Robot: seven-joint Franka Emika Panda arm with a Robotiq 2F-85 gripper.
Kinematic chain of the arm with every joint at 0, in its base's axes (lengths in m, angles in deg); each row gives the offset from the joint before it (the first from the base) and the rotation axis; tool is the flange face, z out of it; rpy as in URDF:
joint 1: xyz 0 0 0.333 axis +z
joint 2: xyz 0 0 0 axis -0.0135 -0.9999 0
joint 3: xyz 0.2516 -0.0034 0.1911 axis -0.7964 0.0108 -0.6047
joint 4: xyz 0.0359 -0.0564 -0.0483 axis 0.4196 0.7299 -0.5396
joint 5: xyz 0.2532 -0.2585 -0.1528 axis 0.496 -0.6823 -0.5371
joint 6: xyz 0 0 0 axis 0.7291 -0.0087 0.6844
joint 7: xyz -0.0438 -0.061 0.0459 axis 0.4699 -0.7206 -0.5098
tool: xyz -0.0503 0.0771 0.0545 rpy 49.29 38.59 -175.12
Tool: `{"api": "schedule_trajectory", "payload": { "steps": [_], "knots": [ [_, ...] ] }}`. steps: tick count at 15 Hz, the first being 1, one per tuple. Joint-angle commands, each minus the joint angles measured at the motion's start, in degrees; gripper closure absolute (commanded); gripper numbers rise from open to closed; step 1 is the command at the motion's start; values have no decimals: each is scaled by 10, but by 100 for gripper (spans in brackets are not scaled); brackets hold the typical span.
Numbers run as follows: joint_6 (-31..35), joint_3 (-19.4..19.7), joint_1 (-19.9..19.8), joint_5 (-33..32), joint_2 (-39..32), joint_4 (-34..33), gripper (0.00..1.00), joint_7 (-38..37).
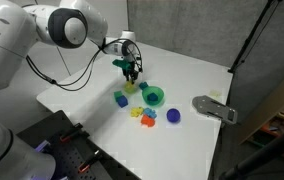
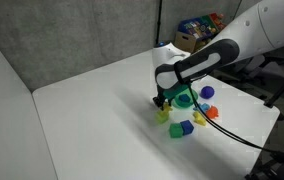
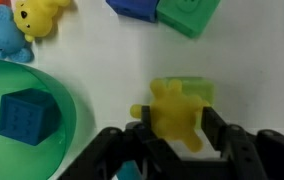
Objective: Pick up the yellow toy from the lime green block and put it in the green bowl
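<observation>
In the wrist view my gripper (image 3: 174, 125) is shut on the yellow toy (image 3: 172, 115), one finger pressing each side of it. The lime green block (image 3: 194, 90) shows just behind and under the toy; I cannot tell whether the toy still touches it. The green bowl (image 3: 70, 112) lies close to the left with a dark blue cube (image 3: 27, 115) inside. In both exterior views the gripper (image 1: 131, 72) (image 2: 161, 100) hangs low beside the bowl (image 1: 154, 96) (image 2: 185, 98), over the block (image 1: 134, 88) (image 2: 163, 115).
Other small pieces lie around: a blue block (image 3: 132, 7), a green block (image 3: 190, 15), a yellow figure (image 3: 37, 15), a blue figure (image 3: 2, 40). A blue ball (image 1: 173, 116) and a grey fixture (image 1: 214, 108) sit beyond the bowl. The table edge is not near.
</observation>
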Motion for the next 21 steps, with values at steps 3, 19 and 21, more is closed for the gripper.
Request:
{"api": "schedule_trajectory", "payload": {
  "steps": [3,19,21],
  "knots": [
    [-30,2,-2,-4,-7,-36,81,-15],
    [-88,55,-88,-6,10,-81,89,-34],
    [-92,60,-93,-8,13,-75,91,-35]
  ]
}}
